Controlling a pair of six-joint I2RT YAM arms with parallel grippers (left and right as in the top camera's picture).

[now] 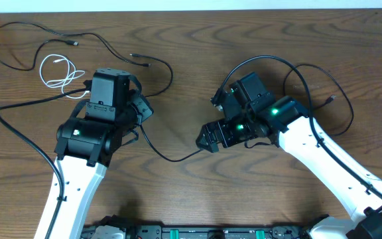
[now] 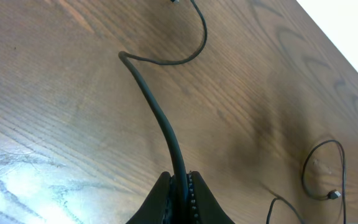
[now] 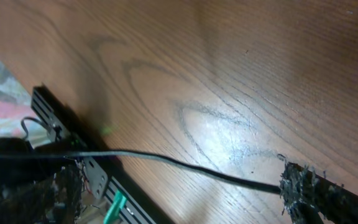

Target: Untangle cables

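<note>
From above, the left gripper (image 1: 140,106) holds one thin black cable (image 1: 171,158) sagging across to the right gripper; the right gripper should close on it gently. The white cable (image 1: 58,72) coils beyond the left arm.

Left wrist: jaws pinched on the matte, rubbery cord.

Right wrist: fingertip (image 3: 300,186) frayed, cord running past it over glossy woodgrain table (image 3: 229,74); closure unclear.

Wood-grain table (image 1: 191,40), glossy sheen
</note>
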